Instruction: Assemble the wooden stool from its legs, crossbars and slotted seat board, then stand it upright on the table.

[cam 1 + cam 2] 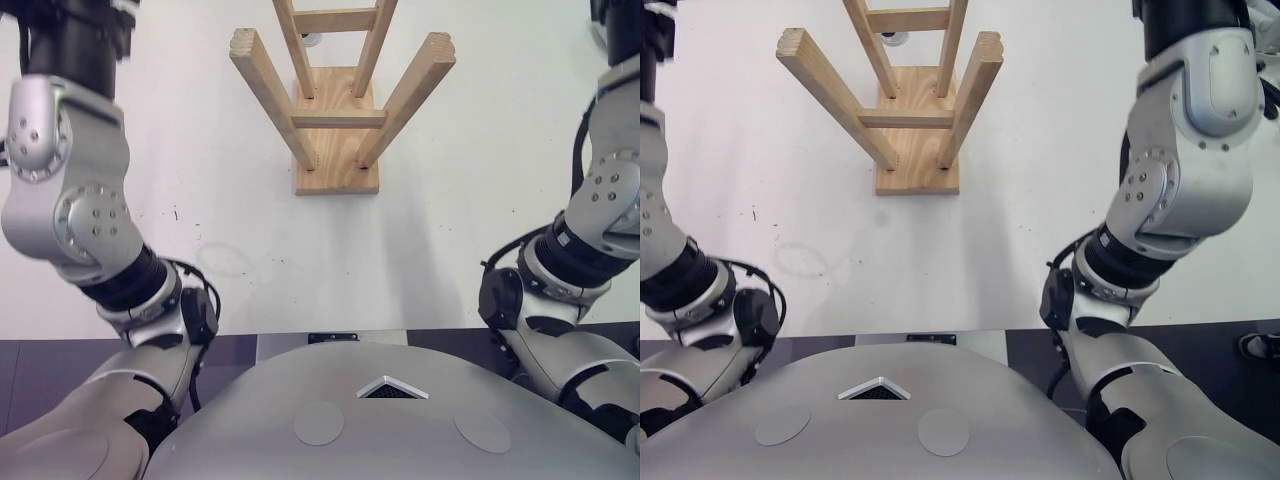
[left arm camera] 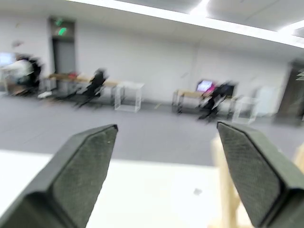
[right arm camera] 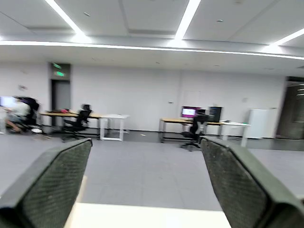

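dark, textured fingers of the left gripper (image 2: 166, 127) fill the foreground of the left wrist view. they are spread wide apart with nothing between them. the right gripper (image 3: 146, 140) is likewise wide open and holds nothing, its two padded fingers (image 3: 52, 185) apart at either side.

the stool (image 1: 910, 119) is put together and sits upside down on the white table (image 1: 450, 260). it is around the middle of the table's width, well back from the near edge. its seat board (image 1: 336, 183) lies flat on the tabletop. the four legs (image 1: 272, 95) point up toward the head camera and splay slightly outward. crossbars (image 1: 338, 119) join the legs: one links the nearer pair and another links the farther pair, both about halfway up. nothing touches the stool.

a small dark round object (image 1: 313, 40) lies on the table just behind the stool, too small to tell what it is. a faint ring mark (image 1: 228, 260) shows on the tabletop between the stool and the near edge.

the left arm (image 1: 70, 180) is raised over the table's left side and the right arm (image 1: 1185, 150) over its right side, both well apart from the stool.

beyond the table, the wrist views look across a grey floor to desks (image 3: 109, 118), office chairs (image 3: 78, 121) and long ceiling lights (image 3: 187, 16).
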Available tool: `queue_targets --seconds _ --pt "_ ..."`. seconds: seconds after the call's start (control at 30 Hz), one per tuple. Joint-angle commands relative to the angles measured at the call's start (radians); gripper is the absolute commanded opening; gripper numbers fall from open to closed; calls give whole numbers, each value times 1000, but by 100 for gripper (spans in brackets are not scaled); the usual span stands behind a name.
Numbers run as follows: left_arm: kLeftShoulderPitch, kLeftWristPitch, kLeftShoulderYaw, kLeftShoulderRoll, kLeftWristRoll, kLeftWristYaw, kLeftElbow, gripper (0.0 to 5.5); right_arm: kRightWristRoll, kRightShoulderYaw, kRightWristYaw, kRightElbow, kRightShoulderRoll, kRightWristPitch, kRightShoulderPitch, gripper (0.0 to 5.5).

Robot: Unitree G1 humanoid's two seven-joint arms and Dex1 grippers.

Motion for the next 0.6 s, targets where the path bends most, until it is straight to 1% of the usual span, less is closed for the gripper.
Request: queue_targets --seconds 0.03,0.1,0.17,0.2,0.3,0.33,0.4,0.47,0.6 --pt "144 -2 -124 -22 128 67 -2 387 -105 141 -10 -22 -79 44 189 421" --pt "143 -16 -175 -63 162 99 20 387 -135 197 -26 -43 -77 53 208 421" --pt "105 -11 -228 -108 179 121 29 387 -149 251 -42 -54 -44 85 189 421" --pt "78 -4 -272 -133 187 130 34 387 -153 291 -48 -53 -29 107 182 421" --pt "1 44 -454 -216 215 153 41 387 -191 444 -54 -35 1 164 119 421" --pt "-18 57 -517 -226 235 155 46 387 -203 481 -49 -31 -3 178 98 421" --pt "-36 70 -598 -250 266 158 63 387 -224 522 -37 -21 -7 195 84 421" --pt "-28 73 -612 -258 287 152 68 387 -243 538 -27 -17 -4 207 85 421" --pt "29 57 -496 -184 310 114 72 387 -274 532 -13 -30 -32 208 108 421"
